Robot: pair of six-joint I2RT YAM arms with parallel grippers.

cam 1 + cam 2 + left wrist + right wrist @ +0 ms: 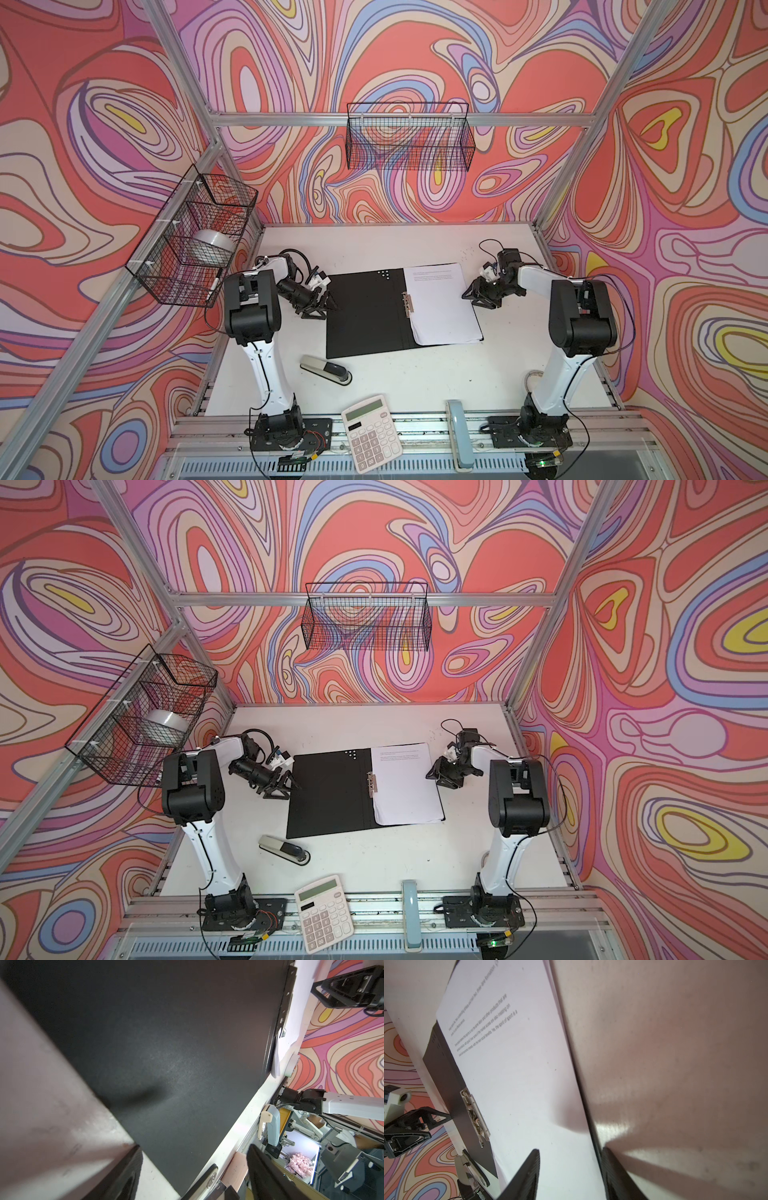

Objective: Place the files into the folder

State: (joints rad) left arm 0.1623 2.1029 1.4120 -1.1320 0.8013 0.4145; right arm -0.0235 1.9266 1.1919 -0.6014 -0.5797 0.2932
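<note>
The folder (365,316) (328,796) lies open on the white table, black inside up, with a metal clip (409,304) at its spine. The files (442,307) (405,787), white sheets with a few lines of small text, lie on its right half. My left gripper (328,309) (194,1147) stands open at the folder's left edge, nothing between its fingers. My right gripper (471,297) (571,1150) is open at the files' right edge: one finger hangs over the paper (519,1074), the other is off the edge above the table.
A grey-black stapler (326,369) lies in front of the folder. A calculator (371,432) and a pale blue stapler (459,436) sit on the front rail. Wire baskets hang on the left wall (191,237), holding a tape roll, and on the back wall (409,137).
</note>
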